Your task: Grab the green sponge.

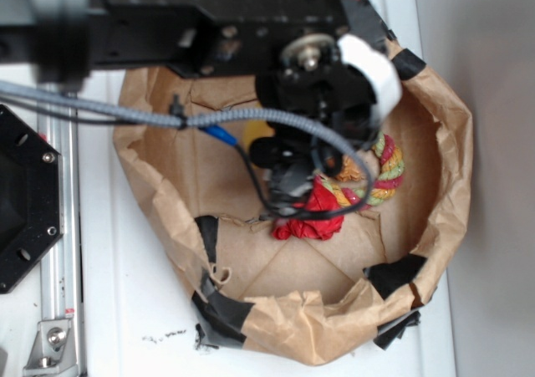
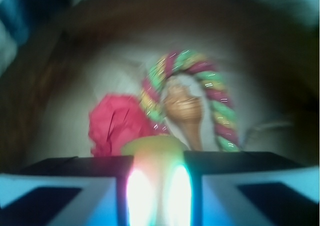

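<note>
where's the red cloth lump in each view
Exterior: the red cloth lump lies mid-frame on the floor of the paper bag, just below the arm.
Wrist: it sits left of centre, above the dark jaws.
Shared landmark: the twisted rope, right of the lump in both.

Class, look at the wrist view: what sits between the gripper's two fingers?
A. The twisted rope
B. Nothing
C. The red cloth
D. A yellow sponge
D: in the wrist view the yellow sponge sits between the dark fingers of the gripper, while the red cloth and the twisted rope lie beyond it.
</note>
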You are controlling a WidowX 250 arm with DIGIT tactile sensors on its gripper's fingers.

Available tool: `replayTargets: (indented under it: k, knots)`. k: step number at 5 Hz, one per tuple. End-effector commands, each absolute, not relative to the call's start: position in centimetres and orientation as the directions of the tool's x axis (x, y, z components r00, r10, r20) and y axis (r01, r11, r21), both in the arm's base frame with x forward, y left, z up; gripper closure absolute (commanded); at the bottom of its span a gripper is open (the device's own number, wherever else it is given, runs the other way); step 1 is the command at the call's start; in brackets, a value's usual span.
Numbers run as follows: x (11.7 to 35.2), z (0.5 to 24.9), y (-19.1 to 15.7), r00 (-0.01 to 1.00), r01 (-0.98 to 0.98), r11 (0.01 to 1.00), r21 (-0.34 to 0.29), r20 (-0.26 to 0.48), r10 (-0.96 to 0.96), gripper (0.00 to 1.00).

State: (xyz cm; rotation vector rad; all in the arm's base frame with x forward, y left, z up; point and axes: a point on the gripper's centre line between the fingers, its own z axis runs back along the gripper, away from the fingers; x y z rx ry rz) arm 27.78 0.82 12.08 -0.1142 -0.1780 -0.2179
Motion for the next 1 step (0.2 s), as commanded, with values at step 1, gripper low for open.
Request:
replayTargets:
  k: [1]
  knots:
    - [27.35,15.80,-0.79,0.964,0.067,0.988,-0.139,0.264,-0.029,1.00]
